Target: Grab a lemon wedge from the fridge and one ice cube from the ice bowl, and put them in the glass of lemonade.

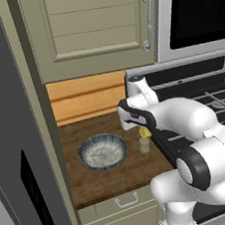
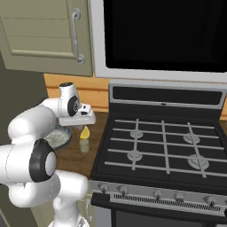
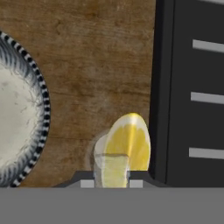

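Ice cube [image 3: 126, 146] sits pinched between the nearly closed gripper [image 3: 111, 183] fingertips at lower centre, directly over the glass [image 1: 145, 145]. Bowl [image 1: 102, 152] lies on the worktop [image 1: 93, 182], left of the glass.

A dark wooden counter [image 1: 103, 181] runs under pale olive cabinets [image 1: 93, 26] with a curved metal handle [image 1: 148, 19]. At three o'clock stands a black gas stove [image 2: 164, 150] with grey grates, a microwave [image 2: 164, 35] above. An orange-wood backsplash [image 1: 83, 101] lines the wall.
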